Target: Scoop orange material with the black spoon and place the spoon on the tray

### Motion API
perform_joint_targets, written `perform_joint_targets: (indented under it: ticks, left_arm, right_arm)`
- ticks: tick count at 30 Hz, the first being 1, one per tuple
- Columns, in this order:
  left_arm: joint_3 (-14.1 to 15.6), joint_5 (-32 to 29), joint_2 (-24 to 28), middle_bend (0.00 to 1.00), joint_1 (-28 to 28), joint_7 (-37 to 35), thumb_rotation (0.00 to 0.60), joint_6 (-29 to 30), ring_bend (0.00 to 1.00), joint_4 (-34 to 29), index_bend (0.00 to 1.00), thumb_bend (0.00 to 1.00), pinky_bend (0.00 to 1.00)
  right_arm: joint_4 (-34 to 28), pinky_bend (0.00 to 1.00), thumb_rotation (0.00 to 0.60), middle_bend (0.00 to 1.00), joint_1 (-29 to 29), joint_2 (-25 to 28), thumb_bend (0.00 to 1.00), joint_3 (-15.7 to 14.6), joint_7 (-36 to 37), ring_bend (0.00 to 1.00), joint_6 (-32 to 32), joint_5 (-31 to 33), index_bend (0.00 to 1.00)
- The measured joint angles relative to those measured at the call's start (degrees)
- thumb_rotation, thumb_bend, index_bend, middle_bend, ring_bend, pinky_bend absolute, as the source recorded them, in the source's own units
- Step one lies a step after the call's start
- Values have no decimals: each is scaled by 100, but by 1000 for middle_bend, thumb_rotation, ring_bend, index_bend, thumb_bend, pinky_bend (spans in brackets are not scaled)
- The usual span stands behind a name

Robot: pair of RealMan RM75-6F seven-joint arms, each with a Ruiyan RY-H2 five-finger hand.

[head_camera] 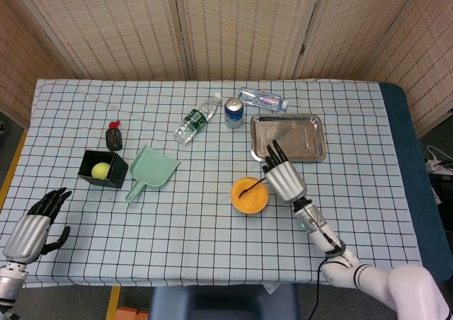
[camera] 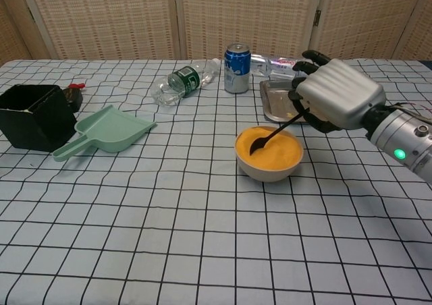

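Scooping is the step you're on, so here's how I'd play it. Your right hand [camera: 335,94] has its fingers wrapped around the handle of the black spoon [camera: 273,135], and the spoon's bowl end is sitting in the orange material [camera: 273,153] toward the left side of the white bowl [camera: 268,171]. From the chest view the spoon slopes down and to the left from the hand, and I can't tell for sure how much stuff is actually on it.

My take: dig the tip a bit under the surface, then level the spoon out before you lift, otherwise the load will likely slide off the front. Lift slowly and keep the wrist from rolling. The tray [head_camera: 306,147] is just behind the bowl on the counter [head_camera: 212,221], close by, so it's a short trip back and slightly right. Set the spoon down flat on the tray's floor rather than propped on the rim, or it'll probably tip and dump.

Watch the soda can [camera: 237,67] and the clear bottle [head_camera: 262,99] near the tray's far edge when you swing over.

Your left hand [head_camera: 34,229] is resting at the near left corner, fingers loosely apart, holding nothing. Leave it there.
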Motion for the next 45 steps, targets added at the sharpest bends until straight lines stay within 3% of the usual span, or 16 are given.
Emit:
perform_joint_targets:
  ticks: [13,25,36,45]
  left_arm:
    - [26,78,4,0,17,41,600,72,0,-51,0,461,171]
    - [33,85,12,0,28,56,600,94,0,-59,0,461,171]
    - [45,84,-21,0,0,114,600,29,0,-65,0,463,171]
    - [46,87,-24,0,-10,102,600,20,0,-55,0,461,171]
  right_arm:
    - [-1177,28,600,365,-181,815,522,-119,-132,100,-160,43,1000]
    - [-1165,28,600,364,-350,797,521,-28,-93,100,348,-78,1000]
    - [-1218,28,600,365,-516,951,522,-184,-28,100,349,-139,1000]
    - [-911,30,600,364,-483,671,522,-106,-126,100,282,-85,1000]
